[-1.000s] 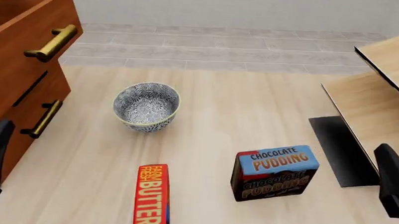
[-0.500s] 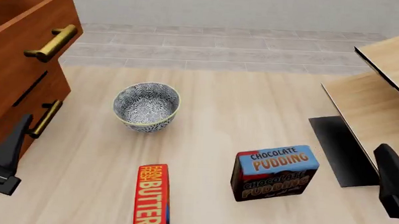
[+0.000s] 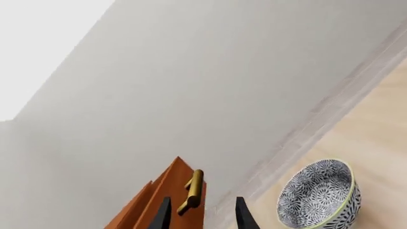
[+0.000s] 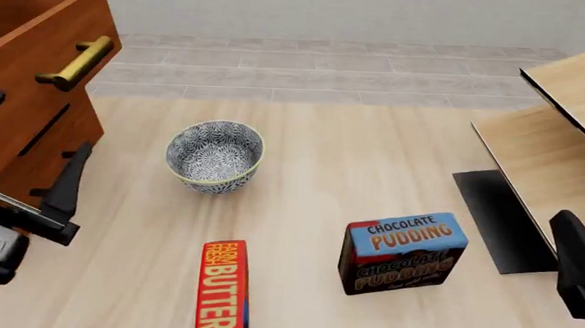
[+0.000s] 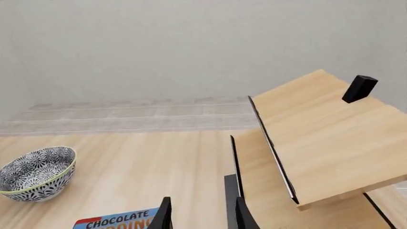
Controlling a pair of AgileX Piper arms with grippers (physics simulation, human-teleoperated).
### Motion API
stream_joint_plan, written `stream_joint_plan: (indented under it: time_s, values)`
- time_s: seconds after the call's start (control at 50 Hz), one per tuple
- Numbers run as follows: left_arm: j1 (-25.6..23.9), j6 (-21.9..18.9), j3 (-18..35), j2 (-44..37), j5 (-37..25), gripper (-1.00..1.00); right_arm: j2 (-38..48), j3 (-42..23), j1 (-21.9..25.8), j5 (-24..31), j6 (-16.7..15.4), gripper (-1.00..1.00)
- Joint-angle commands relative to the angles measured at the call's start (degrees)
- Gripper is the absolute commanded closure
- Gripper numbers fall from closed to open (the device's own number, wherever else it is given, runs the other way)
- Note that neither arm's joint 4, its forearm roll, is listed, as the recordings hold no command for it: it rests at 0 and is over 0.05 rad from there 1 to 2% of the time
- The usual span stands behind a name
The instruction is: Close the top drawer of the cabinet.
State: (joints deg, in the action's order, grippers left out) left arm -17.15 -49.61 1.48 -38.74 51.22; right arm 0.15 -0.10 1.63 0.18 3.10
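Observation:
The cabinet point(image 4: 80, 120) stands at the left edge of the front view. Its top drawer point(image 4: 28, 74) sticks out open, with the brass handle point(image 4: 77, 63) on its front. My left gripper point(image 4: 38, 123) is open in front of the cabinet, below that handle, one finger point(image 4: 68, 182) covering the lower drawer's handle. In the left wrist view the left gripper point(image 3: 203, 217) points up at the top drawer point(image 3: 167, 193), and its handle point(image 3: 192, 190) shows just beyond the fingertips, untouched. My right gripper point(image 5: 202, 217) is open and holds nothing. It shows only partly at the front view's right edge point(image 4: 576, 272).
A patterned bowl point(image 4: 215, 155) sits mid-table. A butter box point(image 4: 223, 287) and a chocolate pudding box point(image 4: 403, 252) lie nearer me. Pale wood furniture point(image 4: 556, 137) with a black base plate point(image 4: 490, 218) fills the right side.
My left gripper has risen and moved forward along the cabinet front, now reaching up toward the top drawer. The right arm and the table objects have not moved.

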Motion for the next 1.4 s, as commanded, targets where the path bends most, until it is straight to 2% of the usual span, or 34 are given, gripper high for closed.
stream_joint_plan:
  time_s: [0.02,0.14,0.22,0.3,0.36,0.42,0.54,0.88,1.08,1.4]
  values:
    - [-1.8,-7.7,-0.8,-14.7,17.5,-1.00,-0.1,0.0,0.0,0.0,0.2,-1.00]
    - [-1.9,-9.3,0.0,-16.2,18.6,-1.00,-0.1,0.0,-0.3,0.0,0.2,-1.00]
    - [-2.4,-11.8,0.7,-16.0,18.7,-1.00,-0.1,0.0,-0.2,0.0,0.3,-1.00]
    - [-2.3,-16.6,2.2,-15.3,18.7,-1.00,-0.1,0.0,-0.3,0.0,0.2,-1.00]
    - [-1.7,-17.4,3.2,-15.6,18.7,-1.00,-0.1,0.0,-0.4,0.0,0.3,-1.00]
    - [-1.7,-21.1,5.2,-16.1,18.7,-1.00,-0.1,0.0,-0.6,0.0,0.3,-1.00]
    - [-1.0,-23.3,7.3,-16.9,18.7,-1.00,-0.1,0.0,-0.5,0.0,0.3,-1.00]
    - [-0.3,-25.9,12.6,-25.1,18.7,-1.00,-0.1,0.0,-0.7,0.0,0.4,-1.00]
    - [2.4,-26.3,14.4,-30.8,18.7,-1.00,-0.1,0.0,-0.9,0.1,0.4,-1.00]
    - [6.0,-26.8,15.7,-33.7,18.7,-1.00,-0.1,0.0,-0.7,0.2,0.4,-1.00]
